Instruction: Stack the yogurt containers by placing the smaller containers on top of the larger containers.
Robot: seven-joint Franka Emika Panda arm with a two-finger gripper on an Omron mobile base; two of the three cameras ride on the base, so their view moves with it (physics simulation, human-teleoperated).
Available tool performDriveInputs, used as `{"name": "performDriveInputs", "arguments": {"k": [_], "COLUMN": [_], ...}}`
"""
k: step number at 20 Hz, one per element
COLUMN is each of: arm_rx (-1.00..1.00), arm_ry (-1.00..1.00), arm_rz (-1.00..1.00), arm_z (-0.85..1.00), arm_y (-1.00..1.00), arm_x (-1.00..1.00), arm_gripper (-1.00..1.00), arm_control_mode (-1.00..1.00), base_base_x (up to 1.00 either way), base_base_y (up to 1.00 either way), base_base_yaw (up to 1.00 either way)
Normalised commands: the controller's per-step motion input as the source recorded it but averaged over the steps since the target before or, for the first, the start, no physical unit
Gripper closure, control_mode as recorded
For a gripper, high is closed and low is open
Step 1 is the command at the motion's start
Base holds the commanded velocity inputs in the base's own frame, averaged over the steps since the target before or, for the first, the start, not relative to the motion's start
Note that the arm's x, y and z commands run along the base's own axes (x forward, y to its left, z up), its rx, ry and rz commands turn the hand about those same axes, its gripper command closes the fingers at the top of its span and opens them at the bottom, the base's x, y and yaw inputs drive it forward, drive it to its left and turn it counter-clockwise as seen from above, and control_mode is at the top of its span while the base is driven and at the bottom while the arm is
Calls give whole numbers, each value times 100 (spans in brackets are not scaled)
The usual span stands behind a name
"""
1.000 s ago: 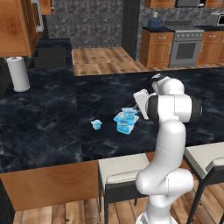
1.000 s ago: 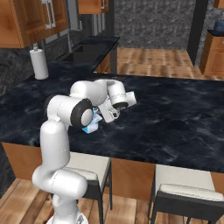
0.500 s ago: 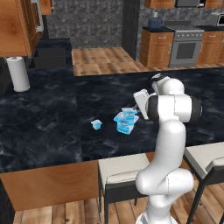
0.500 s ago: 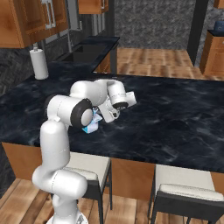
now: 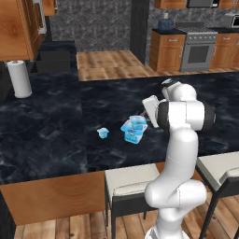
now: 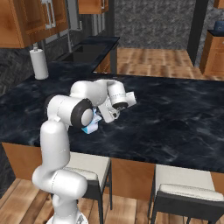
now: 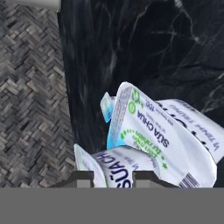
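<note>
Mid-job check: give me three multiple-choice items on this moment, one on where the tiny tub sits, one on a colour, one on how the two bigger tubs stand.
1. Where is the tiny tub?
A. Alone on the counter, apart from the other tubs
B. On the stool
C. On top of the stack

2. What colour is the paper towel roll?
A. Red
B. White
C. Green

3. How do the medium tub and the widest tub stand?
A. Far apart
B. Medium on top of widest
C. Both on the floor

Answers: 1 A, it sits by itself left of the stack. 2 B, the roll is plainly white. 3 B, the left base view shows one above the other.
</note>
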Motion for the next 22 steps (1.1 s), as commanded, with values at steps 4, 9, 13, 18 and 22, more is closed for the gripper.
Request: {"name": "performDriveInputs", "arguments": {"k": [4,9,13,18,22], "arm_rx": [0,0,0,0,0], "arm_ry": [0,0,-1,-2,-7], "arm_rz": [0,0,0,1,3], "arm_z": [0,0,1,0,10], "arm_y": [0,0,-3,-16,-37], "arm_x": [0,0,0,0,-1], "arm_gripper": [-100,-100,-100,-100,-100], "arm_control_mode": [-100,-100,-100,-100,-100], "base_base_x": [0,0,0,0,0], "base_base_y": [0,0,0,0,0], "base_base_yaw": [0,0,0,0,0]}}
